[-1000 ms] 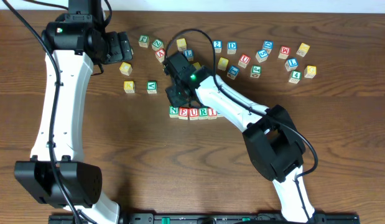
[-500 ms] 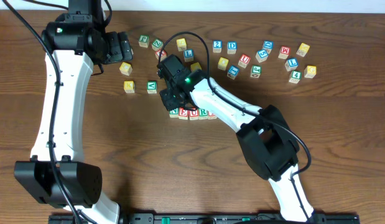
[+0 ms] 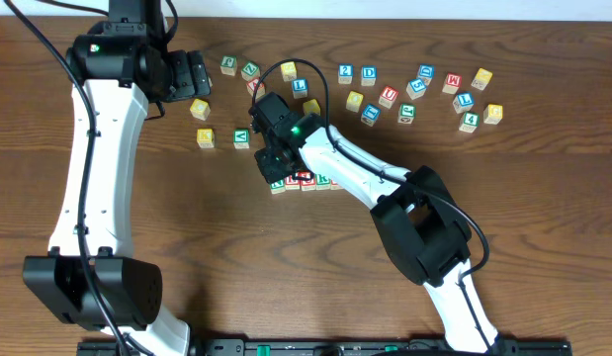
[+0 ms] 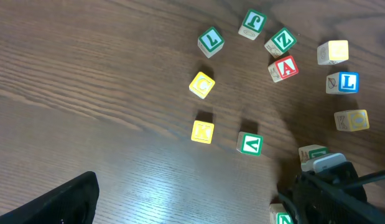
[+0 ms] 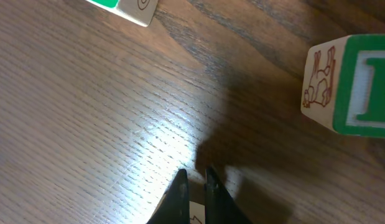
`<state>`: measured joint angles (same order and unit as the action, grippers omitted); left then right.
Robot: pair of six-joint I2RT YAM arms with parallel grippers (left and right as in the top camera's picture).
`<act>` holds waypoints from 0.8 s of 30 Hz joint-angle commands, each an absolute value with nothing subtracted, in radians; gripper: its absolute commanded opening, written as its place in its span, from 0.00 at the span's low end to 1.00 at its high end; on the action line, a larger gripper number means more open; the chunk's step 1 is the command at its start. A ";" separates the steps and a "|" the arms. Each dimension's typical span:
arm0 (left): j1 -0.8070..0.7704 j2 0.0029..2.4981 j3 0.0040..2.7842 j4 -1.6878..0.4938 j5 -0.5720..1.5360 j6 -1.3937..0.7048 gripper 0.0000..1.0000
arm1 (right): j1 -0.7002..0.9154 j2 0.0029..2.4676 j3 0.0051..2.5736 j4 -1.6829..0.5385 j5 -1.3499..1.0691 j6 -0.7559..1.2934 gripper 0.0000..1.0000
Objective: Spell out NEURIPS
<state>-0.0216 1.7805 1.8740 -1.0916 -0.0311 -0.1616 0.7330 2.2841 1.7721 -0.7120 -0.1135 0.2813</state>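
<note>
While the right fingers [image 5: 178, 193] sit pinched together with nothing between them, tips low over the wood, the left fingers [image 4: 71, 199] are spread wide and empty near the far left of the table [image 3: 543, 218]. The row of cubes [image 3: 307, 180] lies mid-table, partly under the right arm [image 3: 355, 173], with the right fingers at its left end. Five faces of the row show at least partly from overhead: green, red, red, green, red. The first four letters are N, E, U, R.

Readable in the left wrist view: red A [image 4: 283, 67], blue L [image 4: 341, 82], yellow K [image 4: 203, 131], green V [image 4: 249, 144]. Readable overhead, right group: blue 2 [image 3: 345, 72], blue D [image 3: 369, 73], red U [image 3: 389, 96], green 4 [image 3: 470, 120].

Counts overhead: nine loose cubes in the left group, thirteen in the right group.

In the right wrist view, a green-bordered cube [image 5: 360, 84] lies near the fingers but apart from them. An animal is drawn on its side, and its letter is cut off.
</note>
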 commanded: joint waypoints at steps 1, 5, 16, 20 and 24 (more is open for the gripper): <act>-0.018 1.794 1.868 -1.090 -0.031 -0.178 0.98 | 0.737 2.284 1.786 -0.697 -0.107 0.294 0.05; -0.018 1.793 1.869 -1.087 -0.066 -0.177 0.98 | 0.717 2.278 1.833 -0.712 -0.117 0.275 0.04; -0.017 1.751 1.874 -1.197 -0.079 -0.241 0.99 | 0.519 2.122 1.962 -1.000 -0.111 0.273 0.04; -0.017 1.753 1.839 -1.263 -0.078 -0.318 0.80 | 0.395 2.102 1.962 -1.111 -0.111 0.272 0.09; -0.018 1.753 1.762 -1.263 -0.012 -0.369 0.37 | 0.290 2.108 1.947 -1.178 -0.110 0.246 0.14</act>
